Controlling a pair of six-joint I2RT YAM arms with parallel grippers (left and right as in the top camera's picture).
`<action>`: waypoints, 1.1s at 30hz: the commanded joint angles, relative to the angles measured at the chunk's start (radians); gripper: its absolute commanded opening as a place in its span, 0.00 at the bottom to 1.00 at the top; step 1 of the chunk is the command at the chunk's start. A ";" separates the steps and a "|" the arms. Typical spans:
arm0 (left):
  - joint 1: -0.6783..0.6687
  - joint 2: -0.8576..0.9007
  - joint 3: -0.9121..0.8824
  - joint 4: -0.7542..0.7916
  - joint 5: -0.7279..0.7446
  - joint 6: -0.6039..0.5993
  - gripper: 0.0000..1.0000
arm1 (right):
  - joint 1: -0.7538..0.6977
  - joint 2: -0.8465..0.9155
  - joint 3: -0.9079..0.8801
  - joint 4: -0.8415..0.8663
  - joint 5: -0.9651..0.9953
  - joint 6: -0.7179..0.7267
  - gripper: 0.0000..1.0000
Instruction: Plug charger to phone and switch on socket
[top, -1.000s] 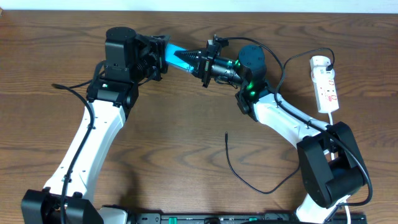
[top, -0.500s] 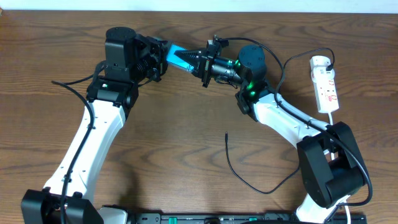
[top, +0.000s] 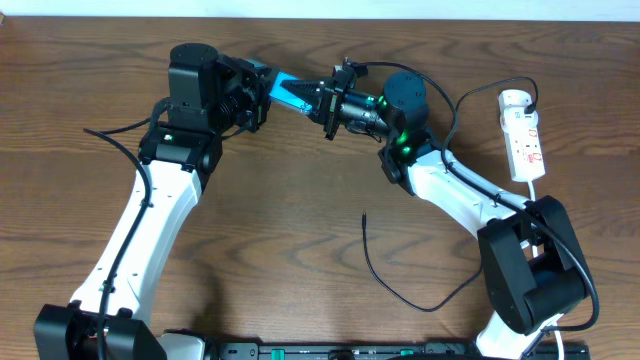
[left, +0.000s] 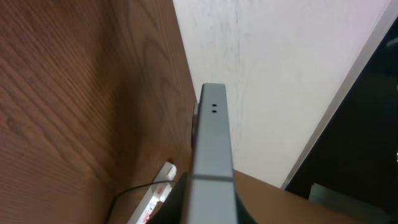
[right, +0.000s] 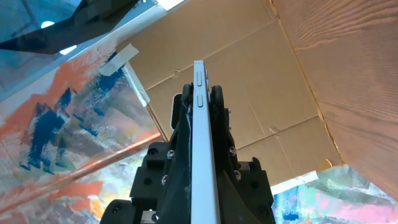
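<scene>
Toward twelve o'clock above the surface (top: 300, 190), the left gripper (top: 264, 90) and right gripper (top: 317, 97) each clamped one end of the phone (top: 290, 92).

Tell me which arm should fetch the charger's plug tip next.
Right, probably. The left gripper and right gripper are both shut on the phone, so one must release. The charger's plug tip lies on the table beside the right arm, far from the left one.
</scene>
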 joint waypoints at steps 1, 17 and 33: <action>0.001 -0.008 -0.001 0.000 0.020 -0.005 0.07 | 0.016 -0.004 0.011 0.015 -0.046 -0.042 0.02; 0.001 -0.008 -0.001 0.000 0.021 0.022 0.07 | 0.016 -0.004 0.011 0.016 -0.046 -0.031 0.19; 0.040 -0.008 -0.001 -0.013 0.021 0.056 0.07 | 0.016 -0.004 0.011 0.016 -0.048 -0.047 0.95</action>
